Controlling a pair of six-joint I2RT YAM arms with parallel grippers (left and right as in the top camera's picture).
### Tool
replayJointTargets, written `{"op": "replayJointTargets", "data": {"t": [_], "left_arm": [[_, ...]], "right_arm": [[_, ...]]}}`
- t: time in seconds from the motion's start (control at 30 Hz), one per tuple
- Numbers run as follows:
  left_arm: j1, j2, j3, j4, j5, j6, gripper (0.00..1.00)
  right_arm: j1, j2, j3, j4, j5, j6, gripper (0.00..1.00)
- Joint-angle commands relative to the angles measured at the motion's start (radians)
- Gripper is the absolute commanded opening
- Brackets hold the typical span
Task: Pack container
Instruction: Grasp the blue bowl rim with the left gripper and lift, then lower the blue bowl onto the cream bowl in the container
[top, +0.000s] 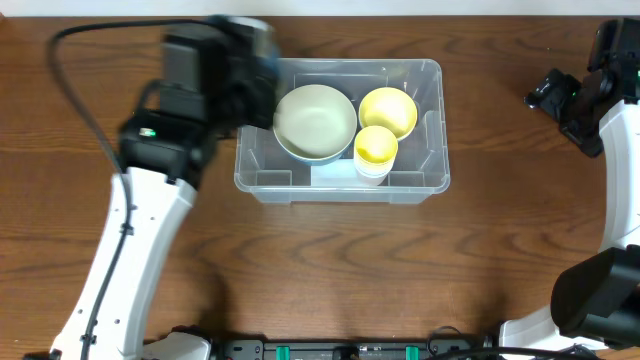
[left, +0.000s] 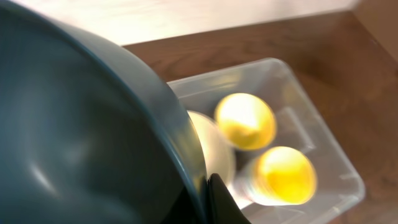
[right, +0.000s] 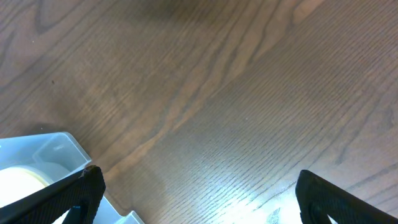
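We've got the container (top: 340, 190) at the table's far middle holding a pale bowl (top: 315, 122), yellow bowl (top: 388, 110) and yellow cup (top: 376, 148); left claw (left: 208, 199) pinches a dark bowl (left: 81, 137) by its rim, not yet in, right claw (right: 199, 199) spread, empty.

No text is readable anywhere; the container (top: 265, 170) bears only a blank-looking pale label (top: 335, 173)

The container (top: 262, 165) is a large clear plastic bin, rectangular, with a rounded rim. It stands upright and open in the upper middle of the overhead frame. Inside it sit a pale bowl (top: 315, 122), a yellow bowl (top: 388, 111) and a yellow cup (top: 376, 147).
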Motion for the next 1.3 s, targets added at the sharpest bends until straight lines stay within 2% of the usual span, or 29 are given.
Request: {"op": "replayJointTargets", "data": {"t": [0.0,0.2,0.6,0.8,0.83,0.9,0.93,1.0,1.03,1.27], "left_arm": [[-0.127,0.026,0.027,0.033,-0.118,0.055,0.06],[-0.24,0.138,0.027,0.079,-0.223,0.069,0.06],[-0.242,0.359,0.027,0.096,-0.29,0.069,0.06],[-0.243,0.387,0.026,0.122,-0.291,0.069,0.06],[-0.243,0.387,0.026,0.124,-0.291,0.069,0.08],[-0.242,0.387,0.026,0.124,-0.291,0.069,0.36],[-0.242,0.387,0.026,0.124,-0.291,0.069,0.47],[-0.242,0.387,0.026,0.124,-0.292,0.069,0.62],[-0.24,0.387,0.026,0.125,-0.292,0.069,0.67],[-0.208,0.342,0.027,0.127,-0.348,0.039,0.7]], "right_arm": [[-0.003,0.003,0.001,0.0,0.007,0.015,0.99],[-0.003,0.003,0.001,0.0,0.007,0.015,0.99],[-0.003,0.003,0.001,0.0,0.007,0.015,0.99],[-0.003,0.003,0.001,0.0,0.007,0.015,0.99],[-0.003,0.003,0.001,0.0,0.007,0.015,0.99],[-0.003,0.003,0.001,0.0,0.007,0.015,0.99],[-0.003,0.003,0.001,0.0,0.007,0.015,0.99],[-0.003,0.003,0.001,0.0,0.007,0.015,0.99],[-0.003,0.003,0.001,0.0,0.007,0.015,0.99],[-0.003,0.003,0.001,0.0,0.007,0.014,0.99]]}}
